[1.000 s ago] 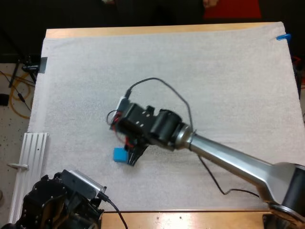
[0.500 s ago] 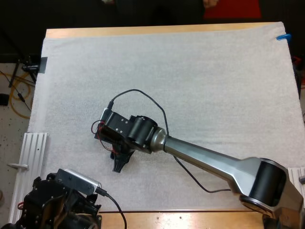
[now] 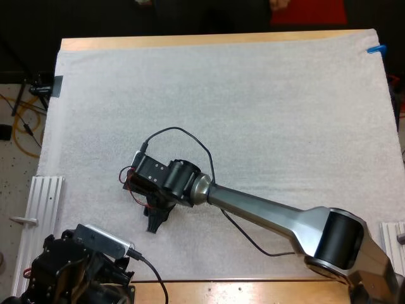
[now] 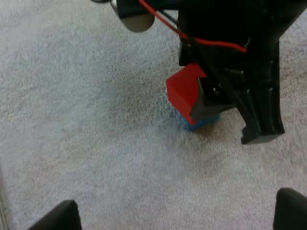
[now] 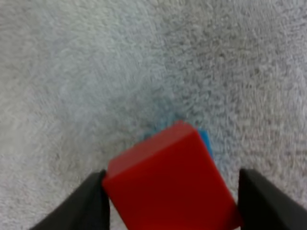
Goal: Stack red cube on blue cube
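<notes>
**A:** The right gripper (image 3: 155, 223) has slid over since a second ago, and now it's above the blue cube (image 4: 201, 122).

**B:** Yep, it's clamped on the red cube (image 4: 183, 90), which sits directly over the blue cube. The left gripper (image 4: 172, 215) hangs near the blue cube, fingers spread, holding nothing.

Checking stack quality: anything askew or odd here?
Yes. The red cube, clamped in the right hand, is twisted and off-centre over the blue cube, whose edge pokes out beneath one side. Nothing else stands out.

The red cube (image 4: 184, 91) hides most of the blue cube (image 4: 200, 122).
</notes>
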You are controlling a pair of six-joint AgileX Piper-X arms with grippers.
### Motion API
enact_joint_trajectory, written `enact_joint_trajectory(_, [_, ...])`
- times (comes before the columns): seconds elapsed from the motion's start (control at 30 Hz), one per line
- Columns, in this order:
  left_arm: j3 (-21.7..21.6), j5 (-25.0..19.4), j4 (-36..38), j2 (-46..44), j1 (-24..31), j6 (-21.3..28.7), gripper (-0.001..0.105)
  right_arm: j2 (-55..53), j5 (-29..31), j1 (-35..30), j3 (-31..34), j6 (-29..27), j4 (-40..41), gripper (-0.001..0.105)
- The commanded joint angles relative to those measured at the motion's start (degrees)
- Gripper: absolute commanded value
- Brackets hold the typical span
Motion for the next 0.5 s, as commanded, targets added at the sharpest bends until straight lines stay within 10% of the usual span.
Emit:
enact_joint_trajectory(0.0, [-0.2, -0.6, 0.1, 0.0, -0.2, -0.7, 0.076, -0.4, 0.0, 0.2, -0.6, 0.2, -0.5, 0.019])
enact_joint_trajectory(0.47, [-0.2, -0.6, 0.1, 0.0, -0.2, -0.7, 0.076, 0.0, 2.1, 0.2, -0.6, 0.1, 0.2, 0.028])
